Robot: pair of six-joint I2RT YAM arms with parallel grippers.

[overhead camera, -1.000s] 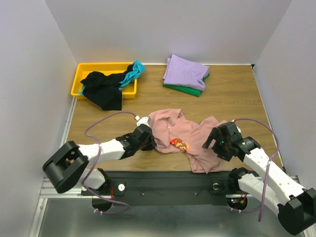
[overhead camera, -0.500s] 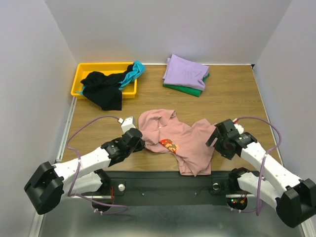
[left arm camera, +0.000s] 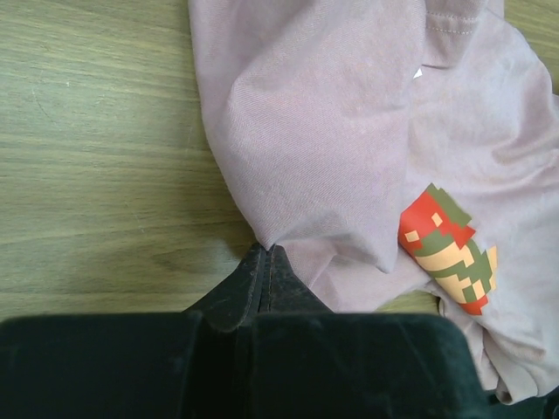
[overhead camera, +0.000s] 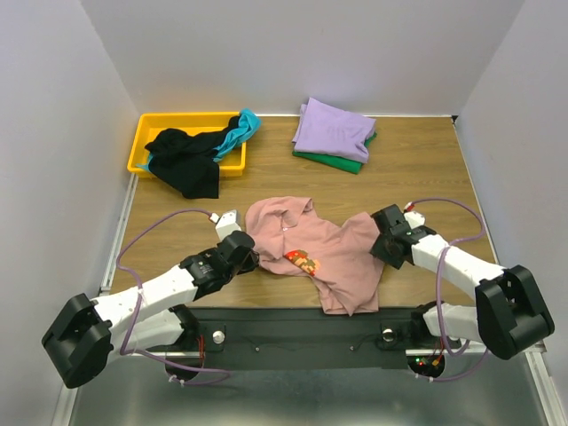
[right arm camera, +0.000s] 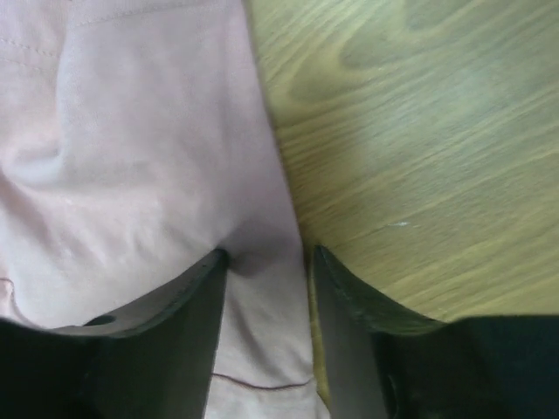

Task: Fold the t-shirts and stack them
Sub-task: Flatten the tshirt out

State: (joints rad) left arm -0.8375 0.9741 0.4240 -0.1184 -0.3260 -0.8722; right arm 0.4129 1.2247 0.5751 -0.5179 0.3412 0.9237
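A dusty-pink t-shirt (overhead camera: pixel 330 255) with a pixel-art print lies crumpled near the table's front edge. My left gripper (overhead camera: pixel 251 259) is shut on a fold at the shirt's left edge; in the left wrist view the fingertips (left arm camera: pixel 267 250) pinch a peak of pink cloth (left arm camera: pixel 323 131). My right gripper (overhead camera: pixel 382 245) sits low at the shirt's right edge. Its jaws stand partly apart (right arm camera: pixel 266 255), and a strip of pink cloth (right arm camera: pixel 148 157) lies between them. A folded lavender t-shirt (overhead camera: pixel 333 129) rests on a green one (overhead camera: pixel 330 162) at the back.
A yellow bin (overhead camera: pixel 169 123) at the back left holds a black tee (overhead camera: pixel 185 161) that spills over its front wall, and a teal one (overhead camera: pixel 242 128). Bare wooden tabletop (overhead camera: pixel 417 169) lies between the stack and the pink shirt. White walls enclose the table on three sides.
The left gripper pulled the pink shirt leftward. The right gripper dropped to the shirt's right edge, and its jaws have narrowed around the cloth.
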